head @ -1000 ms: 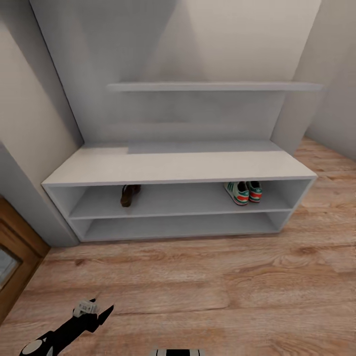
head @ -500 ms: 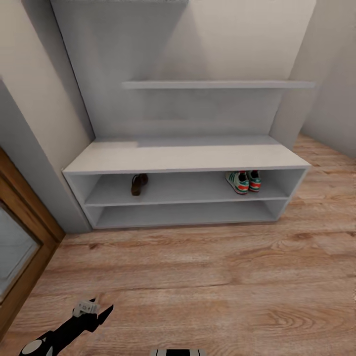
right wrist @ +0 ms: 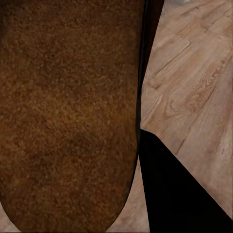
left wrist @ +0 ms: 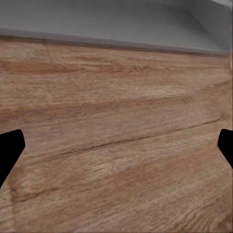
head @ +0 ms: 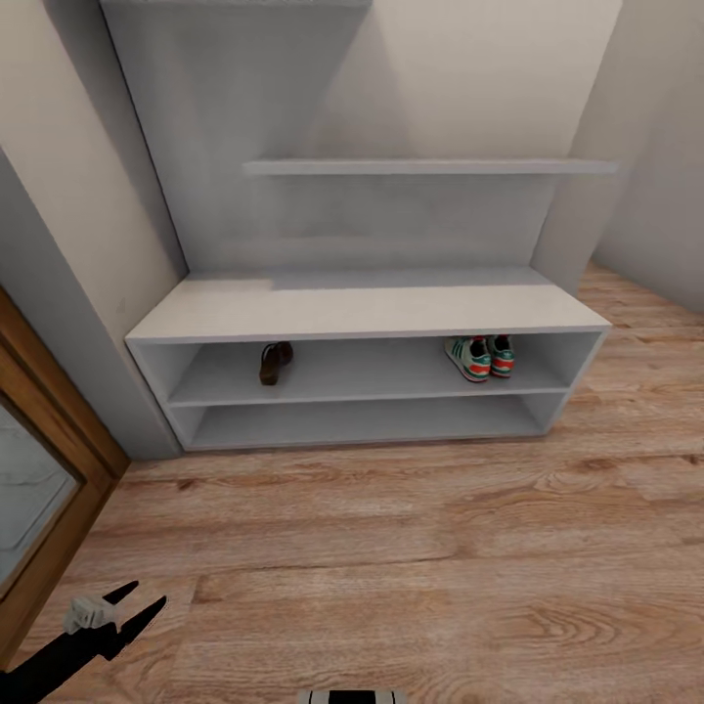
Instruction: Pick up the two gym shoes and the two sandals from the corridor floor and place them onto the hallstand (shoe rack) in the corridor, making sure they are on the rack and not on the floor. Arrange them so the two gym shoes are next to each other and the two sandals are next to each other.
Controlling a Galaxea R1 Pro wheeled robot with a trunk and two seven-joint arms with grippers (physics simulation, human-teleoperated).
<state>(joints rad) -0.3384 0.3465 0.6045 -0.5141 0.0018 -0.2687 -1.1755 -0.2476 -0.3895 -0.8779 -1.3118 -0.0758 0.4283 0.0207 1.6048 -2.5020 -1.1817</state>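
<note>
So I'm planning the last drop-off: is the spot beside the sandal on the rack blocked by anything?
Nothing visible blocks it. The sandal sits alone on the left of the rack's upper shelf, with bare shelf beside it; the sneakers stand far off at the right end.

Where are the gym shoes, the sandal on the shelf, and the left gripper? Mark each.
gym shoes (head: 480, 357): head view, on the pair's toe ends, upper shelf, right side.
sandal (head: 275, 363): head view, on its dark strap, upper shelf, left side.
left gripper (head: 129, 604): head view, midway between its black fingers.
</note>
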